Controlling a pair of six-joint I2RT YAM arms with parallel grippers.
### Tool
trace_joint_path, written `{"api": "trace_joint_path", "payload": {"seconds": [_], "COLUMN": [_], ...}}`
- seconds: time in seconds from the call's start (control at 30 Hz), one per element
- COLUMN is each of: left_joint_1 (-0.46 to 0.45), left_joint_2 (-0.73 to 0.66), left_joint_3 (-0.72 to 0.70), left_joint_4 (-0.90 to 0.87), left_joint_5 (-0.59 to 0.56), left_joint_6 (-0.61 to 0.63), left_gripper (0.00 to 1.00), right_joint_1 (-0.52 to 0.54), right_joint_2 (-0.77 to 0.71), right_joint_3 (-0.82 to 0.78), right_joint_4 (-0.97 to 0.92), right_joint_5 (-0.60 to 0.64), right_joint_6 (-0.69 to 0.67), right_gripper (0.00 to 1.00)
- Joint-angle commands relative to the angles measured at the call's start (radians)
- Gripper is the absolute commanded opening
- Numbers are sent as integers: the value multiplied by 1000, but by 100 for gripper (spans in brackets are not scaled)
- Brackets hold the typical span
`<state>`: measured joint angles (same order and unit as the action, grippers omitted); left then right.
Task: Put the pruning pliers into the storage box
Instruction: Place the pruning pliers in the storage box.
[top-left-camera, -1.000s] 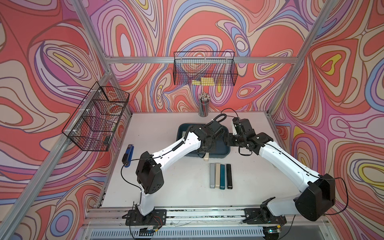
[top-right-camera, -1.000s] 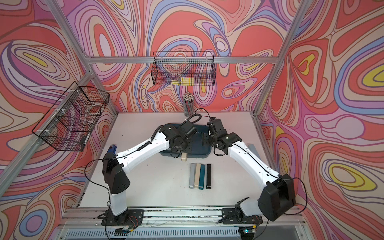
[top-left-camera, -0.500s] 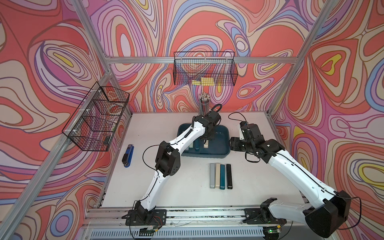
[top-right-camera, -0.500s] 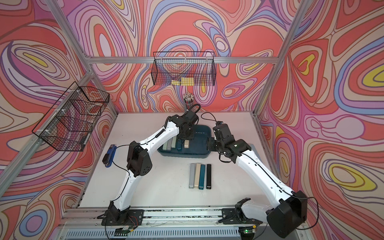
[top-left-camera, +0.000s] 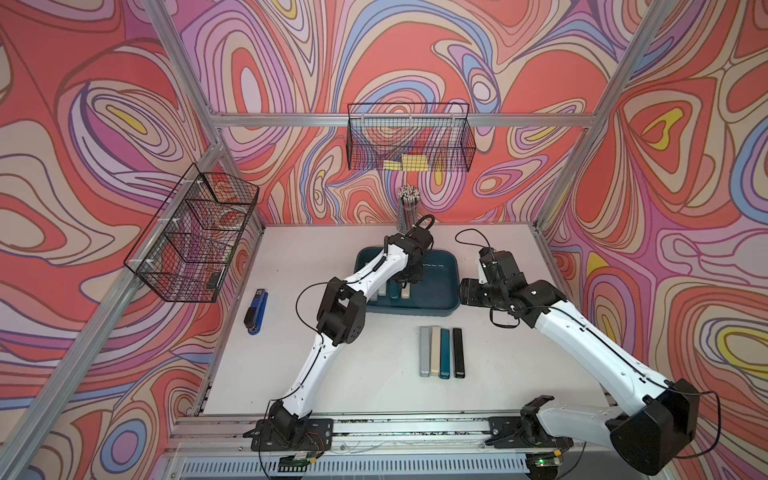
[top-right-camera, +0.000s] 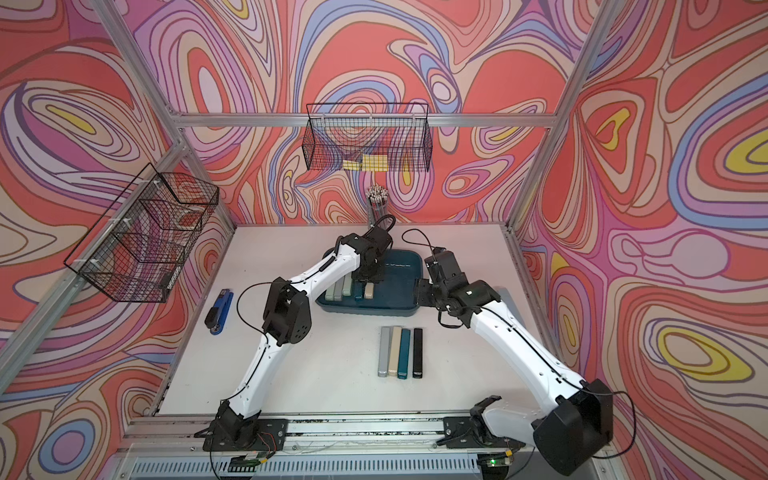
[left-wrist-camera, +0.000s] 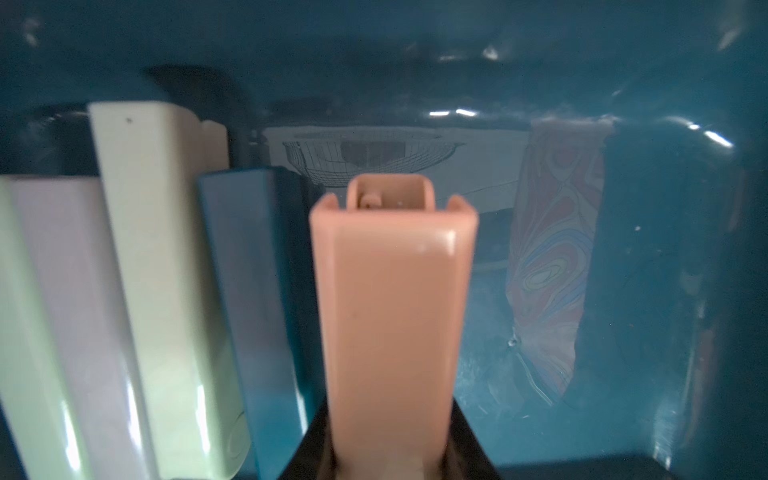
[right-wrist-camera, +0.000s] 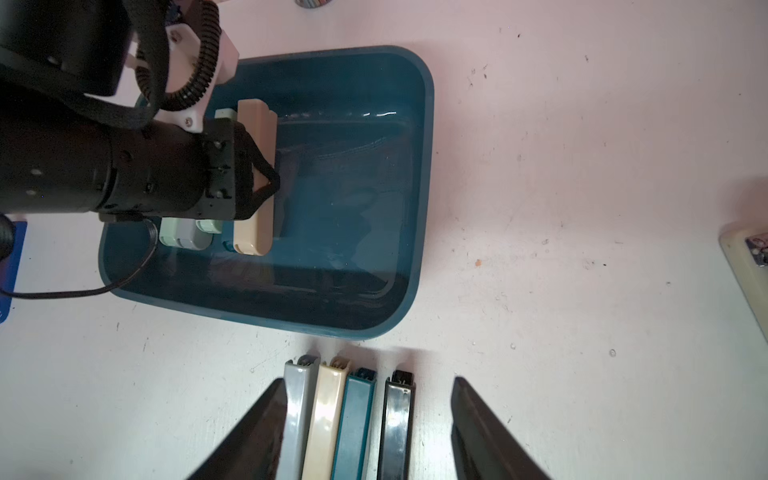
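The dark teal storage box (top-left-camera: 440, 272) (top-right-camera: 401, 270) (right-wrist-camera: 424, 166) sits at the table's back middle. My left gripper (top-left-camera: 409, 277) (top-right-camera: 370, 279) (left-wrist-camera: 390, 457) (right-wrist-camera: 266, 183) reaches into it, shut on a beige pruning pliers (left-wrist-camera: 395, 311) (right-wrist-camera: 254, 232) (top-right-camera: 368, 291). That bar hangs low beside a dark teal one (left-wrist-camera: 253, 311), a pale green one (left-wrist-camera: 166, 291) and a grey one (left-wrist-camera: 79, 311) lying in the box. On the table in front lie grey (top-left-camera: 424, 351), beige (top-left-camera: 434, 351), teal (top-left-camera: 445, 353) and black (top-left-camera: 458, 353) pliers. My right gripper (top-left-camera: 467, 291) (right-wrist-camera: 369, 380) hovers open and empty right of the box.
A blue-and-black stapler (top-left-camera: 257, 311) lies at the table's left. A pen cup (top-left-camera: 408, 208) stands behind the box. Black wire baskets hang on the left wall (top-left-camera: 195, 237) and the back wall (top-left-camera: 409, 143). A cream object (right-wrist-camera: 748, 270) lies near the right edge.
My left gripper has carried the beige pliers from the box's near edge into the box, elbow sinking. My right gripper has drawn back a little at the box's right edge.
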<state>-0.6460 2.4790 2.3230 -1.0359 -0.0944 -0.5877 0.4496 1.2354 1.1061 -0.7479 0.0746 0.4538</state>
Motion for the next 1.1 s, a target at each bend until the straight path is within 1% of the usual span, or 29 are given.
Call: {"api": "trace_joint_path", "payload": {"seconds": [0.0, 0.27, 0.83, 1.07], "left_joint_1": [6, 14, 31, 31], "left_joint_2": [25, 73, 95, 94], "left_joint_3": [32, 31, 32, 29], "left_joint_4": [4, 6, -4, 4], "left_joint_5": [-8, -27, -57, -32], "left_joint_6": [3, -14, -26, -37], "left_gripper": [19, 19, 21, 28], "right_joint_1": [1, 2, 1, 2], "right_joint_2": [15, 32, 78, 86], "right_joint_3": [-17, -29, -46, -42], "right_joint_4": [21, 44, 93, 97], "right_joint_5": [0, -2, -27, -32], "right_joint_6": [9, 1, 2, 5], "right_gripper": [64, 64, 64, 65]}}
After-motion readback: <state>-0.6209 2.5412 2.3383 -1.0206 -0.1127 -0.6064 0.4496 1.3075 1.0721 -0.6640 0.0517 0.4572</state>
